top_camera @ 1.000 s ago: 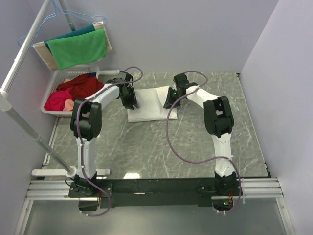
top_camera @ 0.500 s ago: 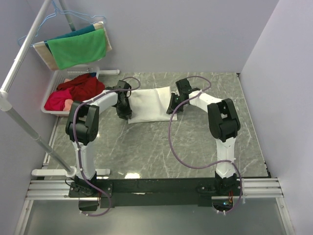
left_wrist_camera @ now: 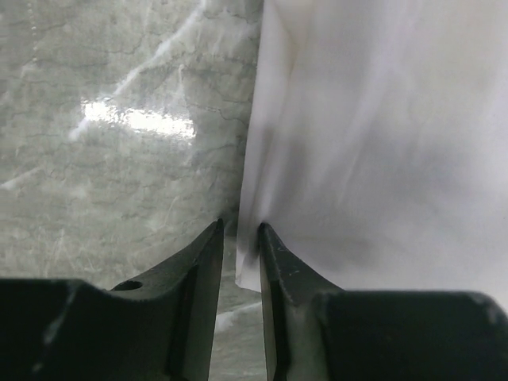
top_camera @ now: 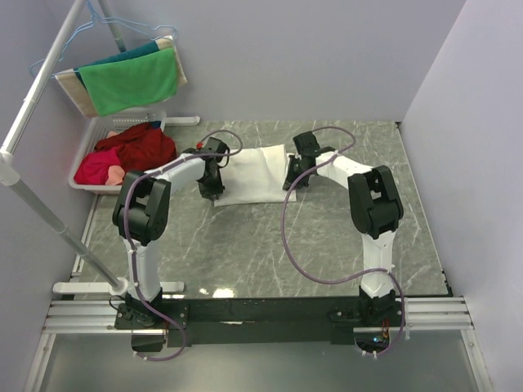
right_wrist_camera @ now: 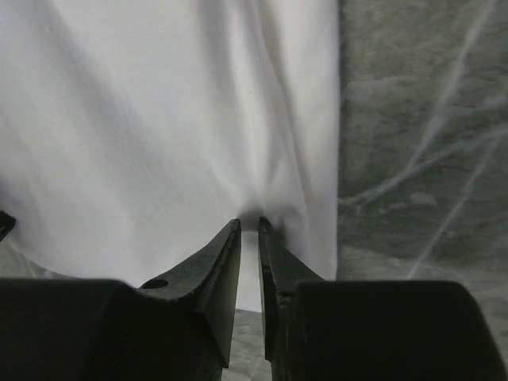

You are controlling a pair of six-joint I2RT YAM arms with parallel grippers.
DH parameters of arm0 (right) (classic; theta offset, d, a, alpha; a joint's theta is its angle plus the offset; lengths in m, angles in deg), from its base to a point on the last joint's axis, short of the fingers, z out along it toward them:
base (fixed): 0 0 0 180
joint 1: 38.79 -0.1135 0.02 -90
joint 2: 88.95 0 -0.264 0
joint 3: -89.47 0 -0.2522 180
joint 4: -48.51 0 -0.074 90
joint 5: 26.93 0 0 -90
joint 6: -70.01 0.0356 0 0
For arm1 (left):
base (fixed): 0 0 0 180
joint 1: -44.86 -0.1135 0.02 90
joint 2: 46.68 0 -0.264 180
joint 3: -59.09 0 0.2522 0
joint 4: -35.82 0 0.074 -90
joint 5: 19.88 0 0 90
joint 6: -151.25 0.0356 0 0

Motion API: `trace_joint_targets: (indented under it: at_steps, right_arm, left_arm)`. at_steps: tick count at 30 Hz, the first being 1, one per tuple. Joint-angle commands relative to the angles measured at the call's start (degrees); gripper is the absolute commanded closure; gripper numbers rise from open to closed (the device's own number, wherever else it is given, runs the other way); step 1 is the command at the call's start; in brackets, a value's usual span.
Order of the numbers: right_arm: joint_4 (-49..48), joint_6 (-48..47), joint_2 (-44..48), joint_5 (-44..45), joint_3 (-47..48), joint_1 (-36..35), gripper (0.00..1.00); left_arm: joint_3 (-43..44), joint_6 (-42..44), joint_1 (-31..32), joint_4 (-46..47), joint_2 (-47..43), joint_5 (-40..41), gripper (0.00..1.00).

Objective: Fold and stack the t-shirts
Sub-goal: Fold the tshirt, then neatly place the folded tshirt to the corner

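white folded t-shirt [top_camera: 255,173] is lying as a plain rectangle on the grey marble table [top_camera: 245,245], toward the far middle, stretching between the two arms. left gripper [left_wrist_camera: 240,228] is sitting at the shirt's left edge close to its near-left corner, jaws drawn close together and pinching the cloth edge that is running down into the narrow gap between them. bare marble is showing just left of it. right gripper [right_wrist_camera: 248,224] is sitting at the shirt's right side, just in from the right edge, jaws almost together and nipping a small pucker of white fabric, with creases fanning out from the tips. in the top view both grippers are pointing down onto opposite ends of the shirt. cannot tell whether the pinched edges are lifting off the table. white basket [top_camera: 96,128] holding red clothes [top_camera: 135,147] is standing at the far left, well apart from the shirt. a green cloth [top_camera: 131,80] is hanging above it.
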Motion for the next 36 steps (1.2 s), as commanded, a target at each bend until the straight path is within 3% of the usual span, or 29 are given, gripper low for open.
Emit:
trace_joint_targets:
  at_steps: [1,7,8,11,14,18,27,36]
  right_arm:
    - [7.5,-0.7,3.2,9.9,-1.9,1.0,0.77]
    - [5.8,-1.7,9.2,9.1,-2.5,1.8,0.73]
    - [5.1,-1.7,10.2,8.8,-3.5,2.1,0.58]
    - [1.6,-2.6,13.4,6.4,-5.0,3.5,0.33]
    - [0.4,-3.9,12.8,2.7,-3.8,5.0,0.26]
    - [-1.5,-5.4,10.1,-2.6,-2.9,5.7,0.25]
    - [-10.0,-3.2,5.0,-12.3,-1.6,7.1,0.24]
    - [-11.7,-2.9,-0.2,-15.4,-1.4,7.2,0.24]
  left_arm:
    - [-1.8,-1.8,-0.2,-7.6,0.0,11.4,0.69]
    - [-0.3,-1.8,-0.3,-7.6,-7.7,11.7,0.65]
    - [0.0,-1.7,-0.3,-7.3,-8.8,11.6,0.64]
    - [1.6,-1.2,-0.5,-6.6,-12.4,10.5,0.60]
    - [2.6,0.0,-0.6,-5.7,-14.6,8.5,0.57]
    - [3.4,-0.1,-1.0,-6.8,-15.0,9.1,0.57]
    - [-0.2,1.2,-4.0,-4.3,-16.3,1.7,0.55]
    - [-2.8,1.2,-5.9,-2.5,-16.6,-3.3,0.55]
